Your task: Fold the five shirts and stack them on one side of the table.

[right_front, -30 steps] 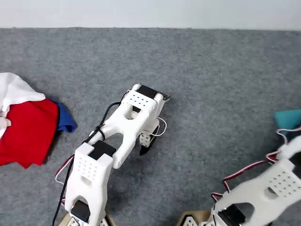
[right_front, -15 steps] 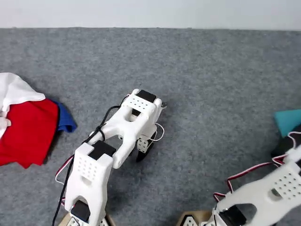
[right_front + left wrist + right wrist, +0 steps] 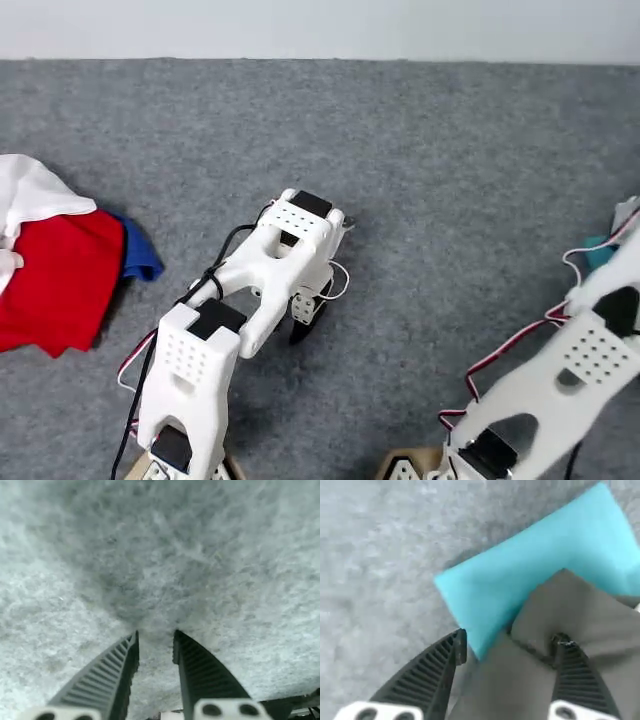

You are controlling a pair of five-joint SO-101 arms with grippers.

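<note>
Shirt in grey (image 3: 570, 610) atop teal shirt (image 3: 520, 565), right jaws spread

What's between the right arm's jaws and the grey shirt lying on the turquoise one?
Nothing visible: the right arm's open jaws hang directly over the dark grey cloth shirt, which overlaps the folded turquoise shirt.

the desk (image 3: 450, 150) has a grey, fuzzy, rough cover like felt. the red shirt (image 3: 60, 280) and the teal shirt (image 3: 530, 565) are soft matt cloth; the teal one lies smooth. the left arm (image 3: 270, 255) and right arm (image 3: 585, 365) are matt white plastic, their jaws black ribbed plastic.
</note>
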